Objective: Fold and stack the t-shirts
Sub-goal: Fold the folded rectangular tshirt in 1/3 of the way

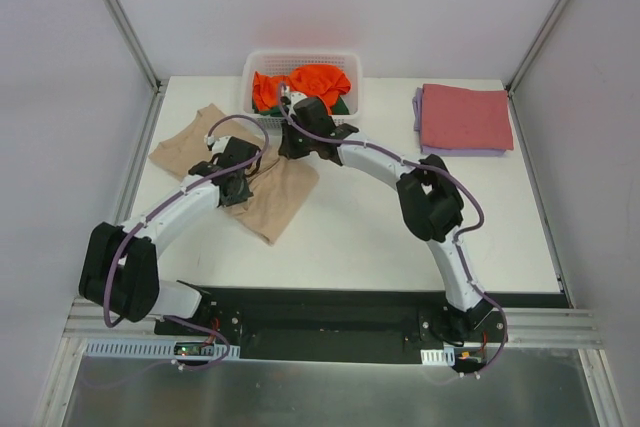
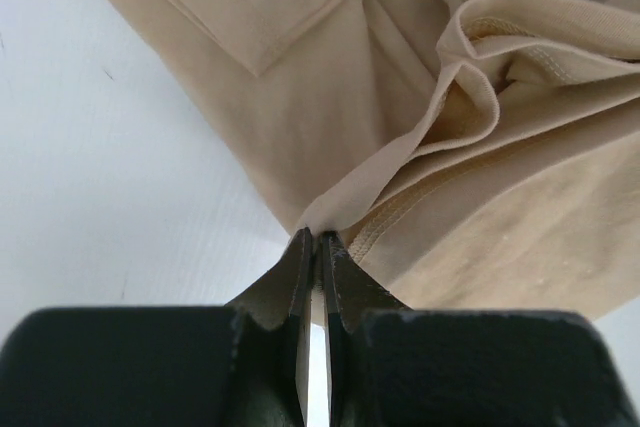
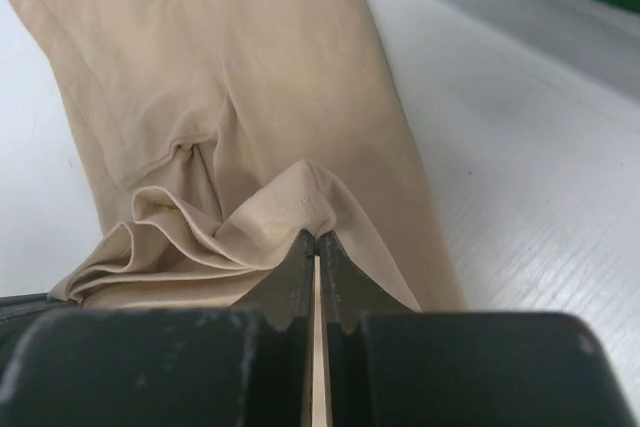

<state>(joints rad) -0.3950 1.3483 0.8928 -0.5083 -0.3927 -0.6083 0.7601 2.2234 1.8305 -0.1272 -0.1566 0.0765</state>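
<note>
The beige t-shirt [image 1: 272, 192] lies rumpled on the white bench [image 1: 360, 237], toward its far left corner. The left claw [image 2: 316, 239] is clenched on a thin folded hem; the right claw [image 3: 316, 237] pinches a soft bunched fold. The near right part of the bench is bare. Folded pink t-shirts [image 1: 463, 117] sit at the far right corner, and orange ones [image 1: 318, 82] fill the lattice basket [image 1: 300, 59] at the far edge.

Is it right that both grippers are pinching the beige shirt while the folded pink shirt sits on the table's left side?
Not quite. Both the left gripper and right gripper are shut on the beige shirt, but the top external view shows the folded pink shirt on the table's right side, at the far right corner.
</note>
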